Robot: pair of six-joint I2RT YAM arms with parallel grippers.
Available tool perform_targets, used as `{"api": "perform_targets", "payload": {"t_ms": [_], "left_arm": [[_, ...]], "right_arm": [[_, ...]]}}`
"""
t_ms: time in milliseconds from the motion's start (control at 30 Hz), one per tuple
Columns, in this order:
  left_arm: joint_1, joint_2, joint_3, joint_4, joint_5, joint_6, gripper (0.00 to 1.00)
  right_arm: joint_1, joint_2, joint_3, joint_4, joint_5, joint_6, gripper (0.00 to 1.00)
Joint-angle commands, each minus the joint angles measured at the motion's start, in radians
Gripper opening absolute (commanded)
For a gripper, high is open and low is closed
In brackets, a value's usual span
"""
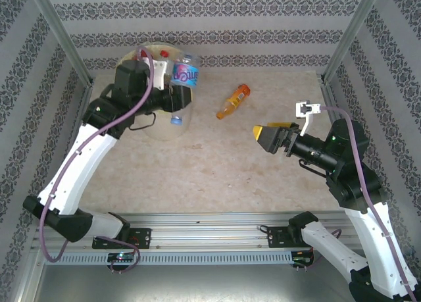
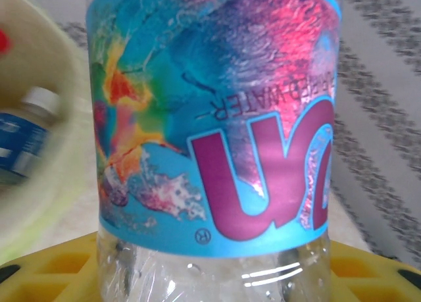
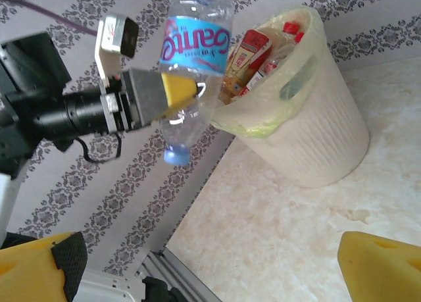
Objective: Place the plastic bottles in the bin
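Left hand [image 3: 179, 95] pinching clear bottle [image 3: 194, 39] (blue label) beside bin [image 3: 329, 137] rim, right hand [image 1: 264, 137] spread

Bottle [image 2: 210, 118] I'm holding, blue lbl, upside down: small print "WATER", ® mark nr lower edge, big magenta letters cut off, can't read whole word. Red-lbl bottle [image 3: 247, 52] in bin [image 3: 329, 144]: print too small to read.

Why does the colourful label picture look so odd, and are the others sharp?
Left wrist view: the bottle is very close, glare streaks on its clear plastic, the bin behind blurred. Right wrist view: tilted, its yellow fingers soft. Top view: pale, washed-out light.
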Motion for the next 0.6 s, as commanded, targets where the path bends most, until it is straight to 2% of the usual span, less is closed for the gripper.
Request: {"api": "perform_targets", "payload": {"t_ms": [0,167,300,567], "left_arm": [[0.059,0.060,0.112,-0.168,-0.083,0.098,0.56],[0.135,0.151,0.239,-0.201,-0.136,0.132,0.56],[0.178,0.245,0.360,-0.247,-0.222,0.186,0.55],[0.215,0.433,0.582,-0.313,-0.299,0.260,0.55]], "right_arm": [[0.010,-0.008,-0.005,-0.005,0.017,-0.017,0.98],[0.014,-0.008,-0.054,0.031,0.017,0.010,0.98],[0.017,0.000,-0.062,0.024,0.025,0.020,0.97],[0.038,-0.004,-0.087,0.017,0.045,0.024,0.97]]}}
